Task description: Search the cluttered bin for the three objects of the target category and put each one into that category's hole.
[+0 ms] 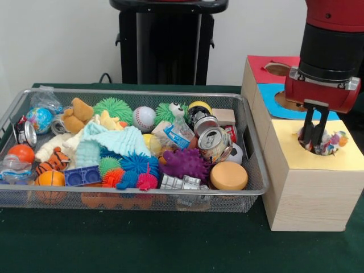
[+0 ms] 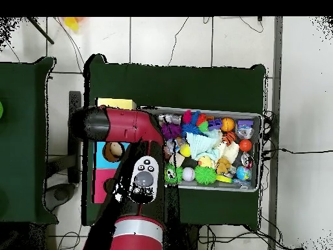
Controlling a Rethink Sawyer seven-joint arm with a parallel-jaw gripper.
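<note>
The red-and-black arm's dark two-fingered gripper (image 1: 314, 132) hangs over the round hole in the yellow panel of the pale wooden sorting box (image 1: 307, 196), its fingers dipping into the opening. A crumpled, multicoloured piece of wrapping or cloth sits in that hole, pressed against the fingers. Whether the fingers clamp it or have let go cannot be told, though the low, centred pose suggests a delivery under way.

Just beside the box, the silver wire-mesh bin (image 1: 136, 196) holds the remaining jumble. Several spiky balls lie there: a purple one (image 1: 185, 163) near the box-side end, a blue one (image 1: 138, 164) mid-bin, a green one (image 1: 113, 107) along the far rim. They lie among crushed cans, plush toys and a baseball (image 1: 144, 118).
</note>
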